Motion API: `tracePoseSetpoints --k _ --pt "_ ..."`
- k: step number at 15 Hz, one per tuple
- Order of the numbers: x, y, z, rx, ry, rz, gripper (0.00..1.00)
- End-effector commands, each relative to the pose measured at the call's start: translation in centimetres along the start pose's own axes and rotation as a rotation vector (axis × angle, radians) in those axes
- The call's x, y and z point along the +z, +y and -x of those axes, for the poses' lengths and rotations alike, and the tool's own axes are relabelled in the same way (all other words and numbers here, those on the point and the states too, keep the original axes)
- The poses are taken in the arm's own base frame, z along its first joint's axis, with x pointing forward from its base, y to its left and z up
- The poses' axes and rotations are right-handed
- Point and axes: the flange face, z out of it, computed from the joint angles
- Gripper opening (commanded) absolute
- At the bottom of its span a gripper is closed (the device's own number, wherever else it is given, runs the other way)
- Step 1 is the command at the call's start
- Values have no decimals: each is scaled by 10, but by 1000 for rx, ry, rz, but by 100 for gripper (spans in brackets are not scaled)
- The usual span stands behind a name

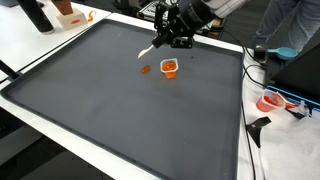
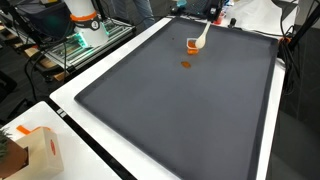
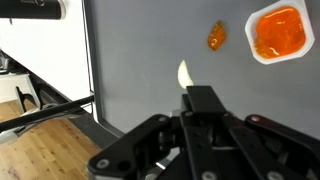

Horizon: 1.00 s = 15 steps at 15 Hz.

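A dark mat [image 1: 120, 110] bears an orange-filled cup [image 1: 169, 68] and an orange piece [image 1: 145, 70].

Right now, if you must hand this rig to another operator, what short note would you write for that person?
The gripper: jaws shut on the white spoon. The spoon tip points out over the dark mat; it does not touch it.
Things: the small white cup with orange filling stands upright on the mat. One orange blob lies on the mat beside the cup, apart from it.
Done: the spoon is in the grip.
Left: the spoon tip is neither in the cup nor on the blob. The blob outside the cup is probably what needs attention.
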Motion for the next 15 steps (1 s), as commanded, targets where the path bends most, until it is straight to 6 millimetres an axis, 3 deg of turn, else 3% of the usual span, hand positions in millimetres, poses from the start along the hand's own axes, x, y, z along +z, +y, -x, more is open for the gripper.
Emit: tracePoseSetpoints --k 1,7,15 --pt "-8 31 3 -7 3 -92 3" --pt "-15 73 1 -21 -17 -234 3" --pt "-21 109 6 -57 -34 -418 3"
